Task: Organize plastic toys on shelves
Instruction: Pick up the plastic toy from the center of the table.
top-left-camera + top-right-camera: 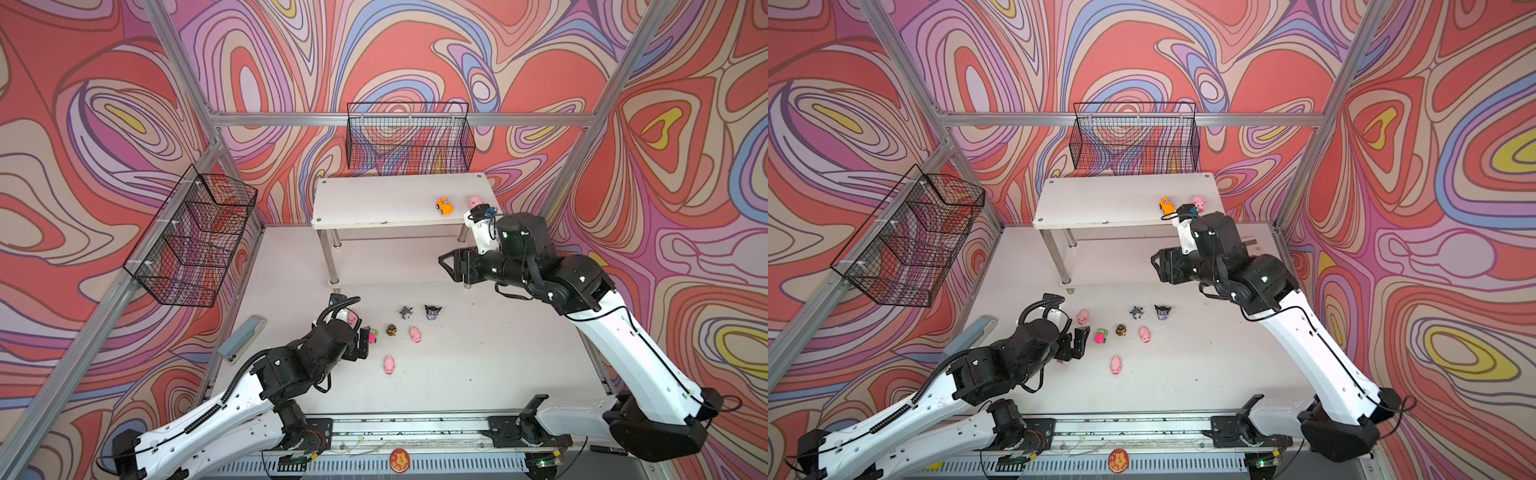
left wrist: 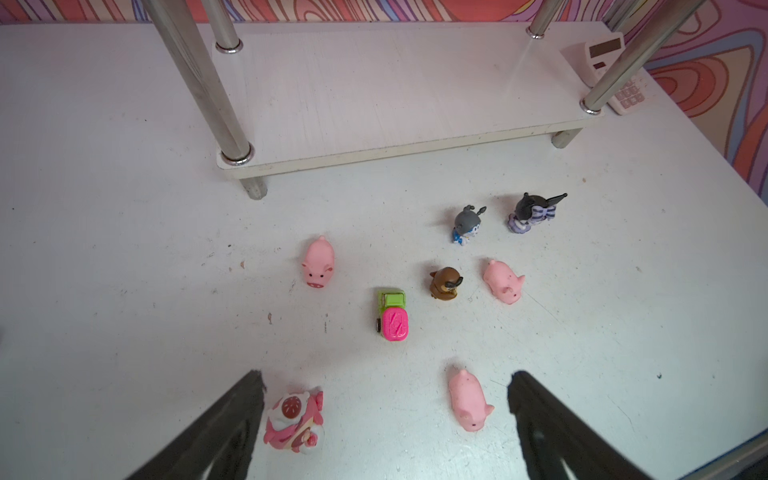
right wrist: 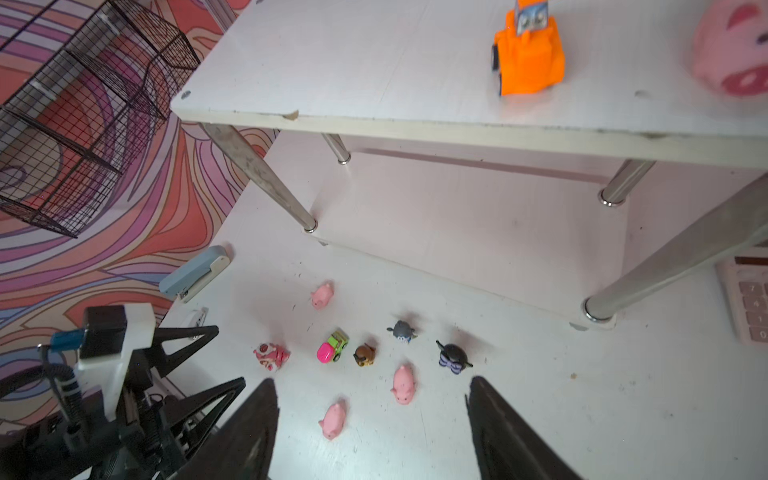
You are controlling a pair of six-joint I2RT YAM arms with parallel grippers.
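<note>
On the desk (image 2: 124, 291), the bear (image 2: 293, 424) and a pig (image 2: 469, 401) are framed by the wide-spread, empty left hand (image 2: 385, 374) in its wrist view, the bear being nearly hidden in both top views, while the right hand (image 1: 445, 266) is held spread and empty.

In the right wrist view the upper-shelf pig (image 3: 731, 50) is blurred and cut off by the frame edge; the calculator (image 3: 748, 303) is cut off too. In a top view the left arm (image 1: 316, 353) all but hides the pink bear (image 2: 293, 419), and the left hand (image 1: 364, 343) covers half the pink-green car (image 1: 375, 336).
</note>
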